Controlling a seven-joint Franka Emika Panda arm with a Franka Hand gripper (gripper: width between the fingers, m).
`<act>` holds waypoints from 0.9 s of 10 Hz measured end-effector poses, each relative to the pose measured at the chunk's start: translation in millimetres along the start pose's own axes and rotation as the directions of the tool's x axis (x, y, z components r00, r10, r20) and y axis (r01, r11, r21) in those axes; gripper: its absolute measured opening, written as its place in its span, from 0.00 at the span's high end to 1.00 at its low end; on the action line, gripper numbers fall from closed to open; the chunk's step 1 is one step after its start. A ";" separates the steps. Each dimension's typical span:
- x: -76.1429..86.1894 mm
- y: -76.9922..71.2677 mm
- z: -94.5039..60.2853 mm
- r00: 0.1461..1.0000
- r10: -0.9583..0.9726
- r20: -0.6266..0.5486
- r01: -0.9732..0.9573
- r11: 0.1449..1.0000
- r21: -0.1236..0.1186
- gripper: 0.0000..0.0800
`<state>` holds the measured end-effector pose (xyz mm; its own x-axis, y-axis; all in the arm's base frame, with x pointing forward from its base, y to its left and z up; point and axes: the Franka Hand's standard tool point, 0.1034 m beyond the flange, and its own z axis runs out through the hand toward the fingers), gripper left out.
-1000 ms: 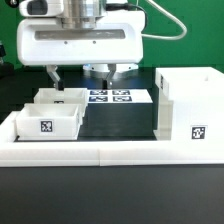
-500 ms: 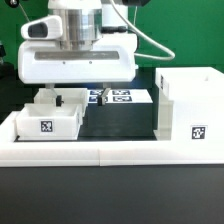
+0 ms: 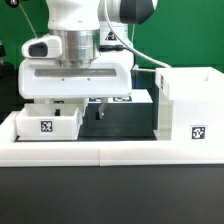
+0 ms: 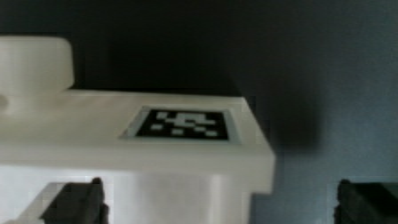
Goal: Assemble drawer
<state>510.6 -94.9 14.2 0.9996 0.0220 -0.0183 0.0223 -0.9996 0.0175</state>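
The tall white housing stands at the exterior view's right with a tag on its front. A white tray with a tag sits at the left front. The second tray behind it is mostly hidden by my hand. My gripper is low over the trays' right side, and one dark finger shows just right of them. In the wrist view a white tray wall with a tag lies between my wide-open fingers. My gripper is open and holds nothing.
The marker board lies flat behind the gripper, partly covered by it. A low white border wall runs along the table's front. Black table shows between the trays and the housing.
The gripper has come down and slightly back over the trays. It now covers the back tray and most of the marker board. The trays and housing have not moved.
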 end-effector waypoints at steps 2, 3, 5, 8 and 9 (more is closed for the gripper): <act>-2.2 0.7 5.2 1.000 -0.003 0.004 0.003 1.000 -0.002 0.19; -2.9 -0.7 6.4 1.000 0.003 0.007 -0.003 1.000 -0.002 0.19; -3.5 -0.9 7.0 1.000 0.006 0.008 -0.006 1.000 -0.001 0.19; -3.6 -0.7 7.0 1.000 0.006 0.008 -0.006 1.000 -0.001 0.35; -3.6 -0.7 7.0 1.000 0.006 0.008 -0.005 1.000 -0.001 0.53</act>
<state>506.8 -94.4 7.2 0.9995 0.0163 -0.0263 0.0168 -0.9997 0.0186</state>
